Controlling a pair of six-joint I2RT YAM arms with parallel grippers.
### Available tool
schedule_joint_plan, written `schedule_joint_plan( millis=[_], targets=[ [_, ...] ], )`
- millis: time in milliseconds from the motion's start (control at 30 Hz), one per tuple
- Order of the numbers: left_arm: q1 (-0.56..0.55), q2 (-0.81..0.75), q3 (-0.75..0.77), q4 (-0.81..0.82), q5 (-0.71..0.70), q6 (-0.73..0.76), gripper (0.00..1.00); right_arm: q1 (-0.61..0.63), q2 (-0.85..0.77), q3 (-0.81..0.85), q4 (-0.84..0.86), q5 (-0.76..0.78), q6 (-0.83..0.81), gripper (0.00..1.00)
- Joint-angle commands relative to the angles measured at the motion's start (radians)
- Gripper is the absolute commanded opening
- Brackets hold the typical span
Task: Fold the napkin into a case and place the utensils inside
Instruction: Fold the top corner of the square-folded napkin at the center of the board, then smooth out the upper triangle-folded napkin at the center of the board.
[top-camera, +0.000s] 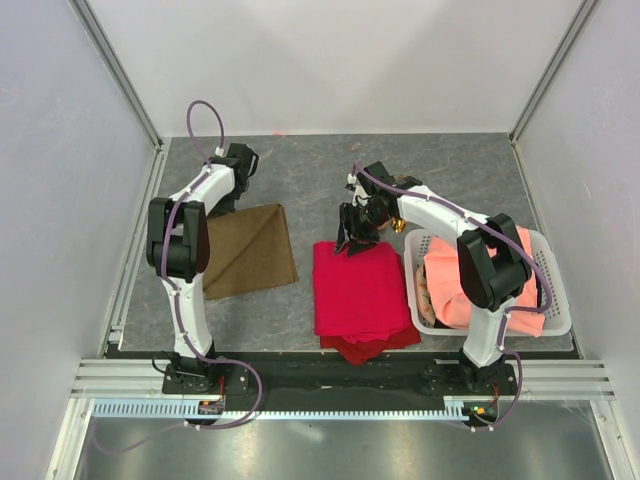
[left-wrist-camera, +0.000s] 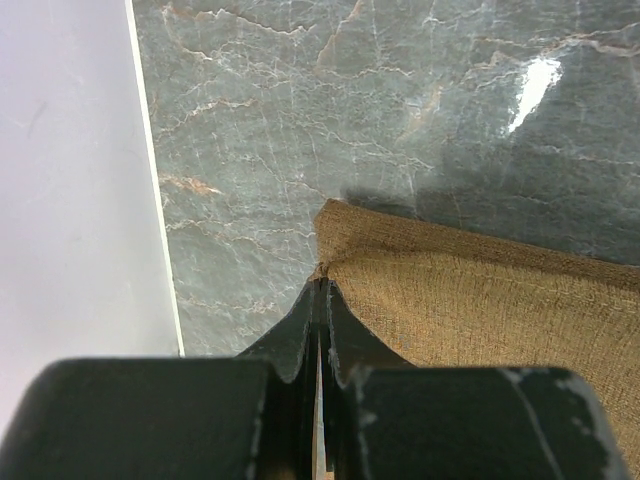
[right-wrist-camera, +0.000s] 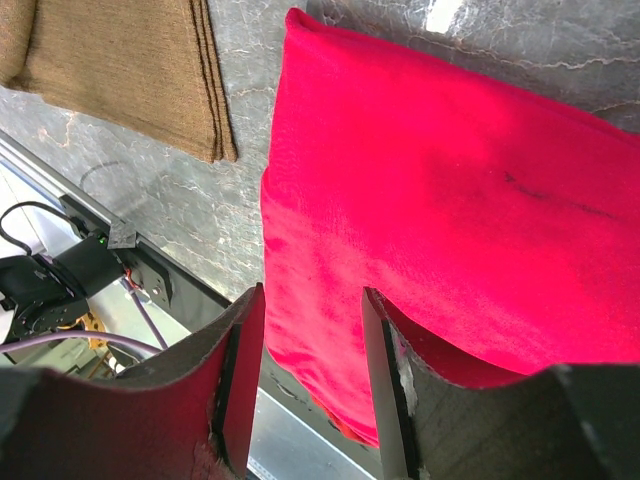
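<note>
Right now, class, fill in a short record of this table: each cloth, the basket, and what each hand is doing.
napkin: olive-brown, folded flat, left of the red cloth
red cloth: centre, folded, apart from the napkin
basket: white, right side, holds a salmon-orange cloth
left hand: shut on the napkin's far corner
right hand: open, above the red cloth's far edge

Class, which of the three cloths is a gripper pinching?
The brown napkin: the left gripper is shut on its corner. The red cloth and orange cloth lie free.
</note>
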Motion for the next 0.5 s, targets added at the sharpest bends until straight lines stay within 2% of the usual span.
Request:
schedule_joint_plan(
  millis=[0, 133, 233, 300, 367, 400, 433, 467],
  targets=[
    [0.006, 0.003, 0.058, -0.013, 0.005, 0.009, 0.04, 0.006, 0.019, 0.054, -0.001, 0.009, -0.012, 0.51],
    [0.008, -0.040, 0.154, -0.150, -0.005, -0.112, 0.23, 0.017, 0.098, 0.160, 0.007, 0.023, 0.005, 0.52],
    [0.015, -0.110, 0.210, -0.234, 0.031, -0.147, 0.32, 0.040, 0.175, 0.283, 0.039, 0.032, 0.025, 0.54],
    [0.037, -0.156, 0.207, -0.292, 0.083, -0.188, 0.32, 0.053, 0.238, 0.376, 0.055, 0.025, 0.035, 0.54],
    [0.060, -0.246, 0.133, -0.302, 0.244, -0.244, 0.28, 0.070, 0.287, 0.448, 0.070, 0.028, 0.048, 0.56],
    [0.068, -0.279, 0.089, -0.290, 0.302, -0.262, 0.21, 0.075, 0.333, 0.516, 0.081, 0.028, 0.058, 0.58],
    [0.077, -0.311, -0.019, -0.271, 0.430, -0.290, 0.17, 0.087, 0.354, 0.545, 0.120, 0.022, 0.071, 0.59],
    [0.094, -0.378, -0.080, -0.251, 0.488, -0.299, 0.13, 0.092, 0.379, 0.574, 0.145, 0.011, 0.103, 0.59]
  ],
)
